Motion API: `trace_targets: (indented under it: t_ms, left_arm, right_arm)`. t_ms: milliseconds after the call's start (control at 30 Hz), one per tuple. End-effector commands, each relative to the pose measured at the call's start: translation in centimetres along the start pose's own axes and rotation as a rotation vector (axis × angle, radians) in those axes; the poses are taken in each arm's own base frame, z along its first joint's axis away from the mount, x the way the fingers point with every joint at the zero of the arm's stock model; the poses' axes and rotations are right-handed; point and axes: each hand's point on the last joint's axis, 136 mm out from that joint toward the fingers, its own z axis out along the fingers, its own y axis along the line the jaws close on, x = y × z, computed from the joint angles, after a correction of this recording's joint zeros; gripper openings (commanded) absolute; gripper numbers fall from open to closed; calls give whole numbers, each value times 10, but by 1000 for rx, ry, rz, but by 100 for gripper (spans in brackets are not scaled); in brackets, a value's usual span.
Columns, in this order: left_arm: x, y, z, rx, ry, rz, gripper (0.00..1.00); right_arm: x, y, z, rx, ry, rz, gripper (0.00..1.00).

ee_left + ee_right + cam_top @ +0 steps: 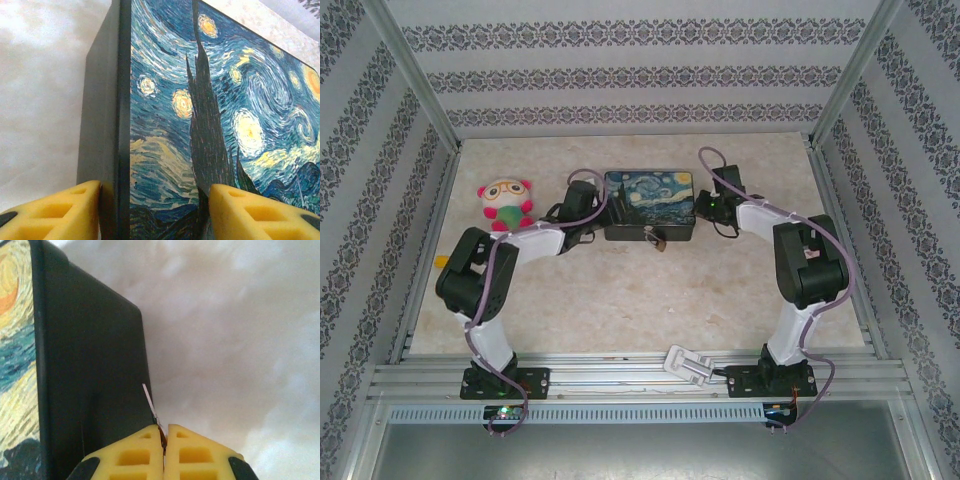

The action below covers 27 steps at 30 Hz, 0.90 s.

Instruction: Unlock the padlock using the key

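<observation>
- The right hand (pixel 164 432), pressed together, pinches a thin silvery sliver, likely the key (pixel 149 399), beside the tin box (pixel 90 365).
- The left hand (pixel 155 200), spread, straddles the box's opposite edge, probably to steady it.
- The padlock (pixel 656 238) hangs at the box's front, between them.

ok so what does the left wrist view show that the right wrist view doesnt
Left wrist: the left gripper open, its yellow fingers astride the rim of the dark blue Starry Night tin box, with the painted lid's cypress and stars. Right wrist: the right gripper shut on a thin silvery metal sliver, probably the key, beside the box's dark side wall. Both: that box and the pale table.
</observation>
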Motion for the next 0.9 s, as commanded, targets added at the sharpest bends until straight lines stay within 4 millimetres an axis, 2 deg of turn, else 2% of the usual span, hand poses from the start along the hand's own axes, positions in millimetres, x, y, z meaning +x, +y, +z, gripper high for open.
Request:
trace_targets:
  t_ms: [0, 133, 233, 333, 433, 600, 867]
  left_arm:
    - [6, -54, -22, 183, -27, 1, 56]
    - [16, -53, -37, 171, -31, -4, 59]
    - [20, -49, -43, 162, -29, -20, 62]
    - [18, -42, -53, 133, -56, -36, 65]
    - [16, -32, -62, 83, -74, -28, 70]
    - [22, -24, -63, 58, -65, -32, 71]
    - [28, -16, -66, 40, -59, -38, 71]
  right_arm:
    - [20, 88, -25, -270, 9, -53, 0]
    - [37, 96, -35, -276, 10, -56, 0]
    - [43, 92, -43, -260, -4, -45, 0]
    - [44, 83, -52, -226, -28, -40, 0]
    - [42, 62, -59, -131, -57, -43, 0]
    - [40, 36, -61, -78, -66, -7, 0]
    - [40, 27, -57, -84, -55, 14, 0]
